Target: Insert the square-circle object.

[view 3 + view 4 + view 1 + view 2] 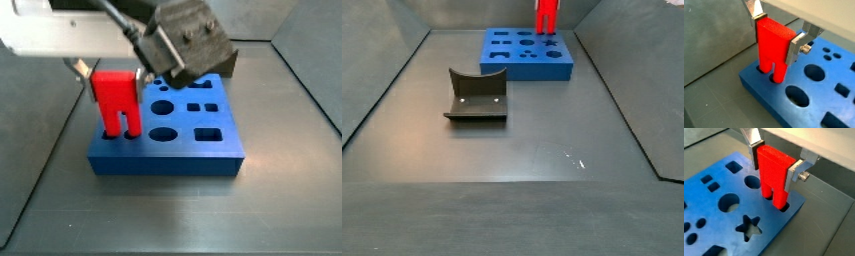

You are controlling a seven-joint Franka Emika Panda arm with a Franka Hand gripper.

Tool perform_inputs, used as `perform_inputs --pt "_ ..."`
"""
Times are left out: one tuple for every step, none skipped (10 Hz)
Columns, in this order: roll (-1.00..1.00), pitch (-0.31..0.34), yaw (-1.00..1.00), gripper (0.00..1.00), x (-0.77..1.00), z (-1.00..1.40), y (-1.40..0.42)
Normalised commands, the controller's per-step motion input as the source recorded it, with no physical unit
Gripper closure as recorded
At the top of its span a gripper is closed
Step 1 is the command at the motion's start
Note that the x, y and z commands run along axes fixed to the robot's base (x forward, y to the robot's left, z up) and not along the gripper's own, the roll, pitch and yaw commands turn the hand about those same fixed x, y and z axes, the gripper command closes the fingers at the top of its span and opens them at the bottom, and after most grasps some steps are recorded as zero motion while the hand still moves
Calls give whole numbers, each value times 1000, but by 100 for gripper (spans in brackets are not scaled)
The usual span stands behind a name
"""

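gripper: above the board's corner point(777, 35), fingers point(795, 172) pinching the red piece by its upper body, one plate on each side
red piece: upright point(774, 47), both prongs at the board's holes; in both wrist views the tips look not yet entered, all of the prong length is above the surface
board: blue slab point(529, 60) at the far end of the floor, right of centre; in a side view point(201, 150) the piece stands at its left edge
step: judged just before insertion, seating not done yet
how to: keep the piece vertical, push straight down, no side load; the prongs differ in section, so each must stay over its own hole
how to: watch the gap under the body in the wrist views; release only once the body sits on the board
risk: tilt would likely jam a prong on a hole edge; the piece is near the board's edge, so the board could shift under side force
fixture: dark curved block point(476, 97) near mid-floor, left of centre, well apart from the board, not in play
count: one red piece, one board, one dark block, one gripper
count holes: many, of several shapes (round, square, star); exact number not clear, as some are hidden by the gripper
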Motion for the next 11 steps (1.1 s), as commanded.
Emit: perform_inputs --pt "-34 -63 0 100 0 -417 -106" --pt "-4 -47 0 100 -77 -466 -80" --pt "0 -20 0 100 -303 -494 0" --pt "3 -10 0 100 -449 -483 0" --pt "77 0 46 100 -246 -549 29" --pt "97 -1 91 100 -54 -723 29" --pt "7 -43 11 100 66 -1000 0" --pt "0 -46 0 100 51 -1000 -11" --pt "0 -56 0 100 26 -1000 -63" --pt "0 -49 -31 100 0 -1000 -80" --pt "0 -43 -46 100 0 -1000 -137"
